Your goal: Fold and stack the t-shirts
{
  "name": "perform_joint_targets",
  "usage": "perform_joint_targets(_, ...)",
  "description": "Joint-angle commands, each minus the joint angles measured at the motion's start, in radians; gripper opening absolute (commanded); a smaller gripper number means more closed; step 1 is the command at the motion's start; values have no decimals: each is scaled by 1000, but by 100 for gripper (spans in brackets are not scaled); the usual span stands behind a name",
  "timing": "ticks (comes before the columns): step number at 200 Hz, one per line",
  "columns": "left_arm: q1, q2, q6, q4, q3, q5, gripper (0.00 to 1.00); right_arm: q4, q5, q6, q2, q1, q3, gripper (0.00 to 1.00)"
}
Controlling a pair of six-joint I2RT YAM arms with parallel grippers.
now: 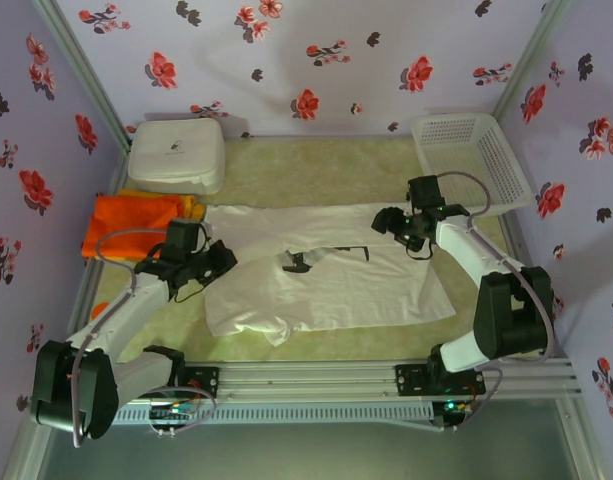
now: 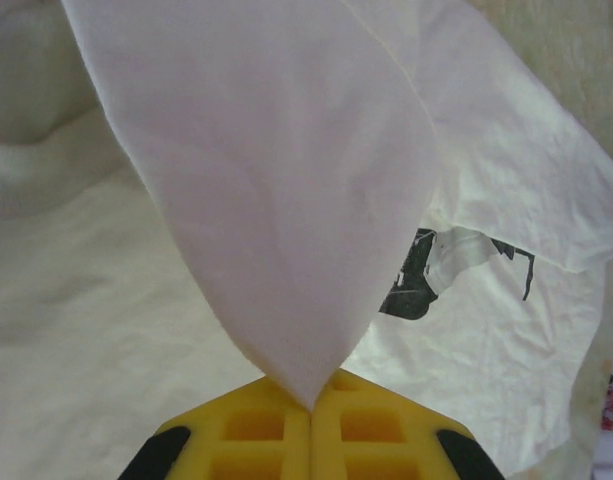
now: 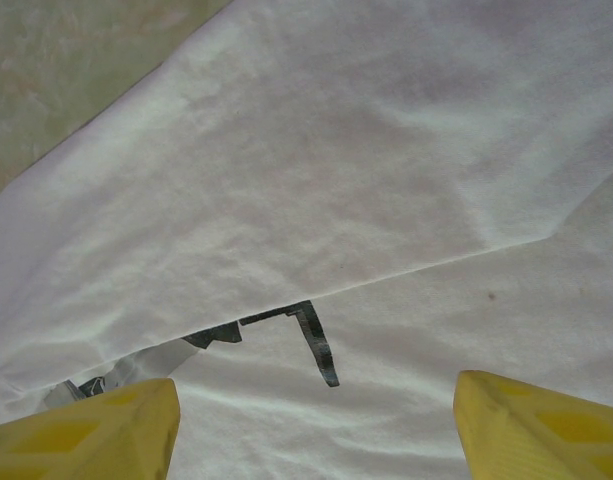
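The off-white t-shirt [image 1: 336, 285] lies spread across the middle of the table, its black chest print [image 1: 304, 262] partly covered by a folded-over layer. My left gripper [image 1: 222, 257] is at the shirt's left edge. In the left wrist view its yellow fingers [image 2: 311, 398] are shut on a flap of the off-white shirt [image 2: 276, 190], which rises in a cone from the pinch. My right gripper [image 1: 384, 222] hovers over the shirt's upper right part. It is open [image 3: 316, 425], with the fold edge and print [image 3: 311, 335] between its fingers. The orange shirt [image 1: 126, 225] and a yellow one [image 1: 193, 205] lie at the left.
A white rounded box [image 1: 176, 155] stands at the back left, just behind the orange shirt. A white mesh basket [image 1: 473, 155] sits at the back right. A pale fuzzy mat [image 1: 316, 165] covers the table, framed by metal rails.
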Motion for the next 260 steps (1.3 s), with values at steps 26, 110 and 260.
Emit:
perform_joint_targets(26,27,23,23,-142,-26,-67,23,-21,-5,-11,8,-7,-16,73)
perform_joint_targets(110,24,-59,100,-381,-6,-175,53,-96,48,-4,-78,-10,-78,74)
perform_joint_targets(260,-206,-262,-239,-420,-204,-232,56,-389,241,282,-481,-182,-398,53)
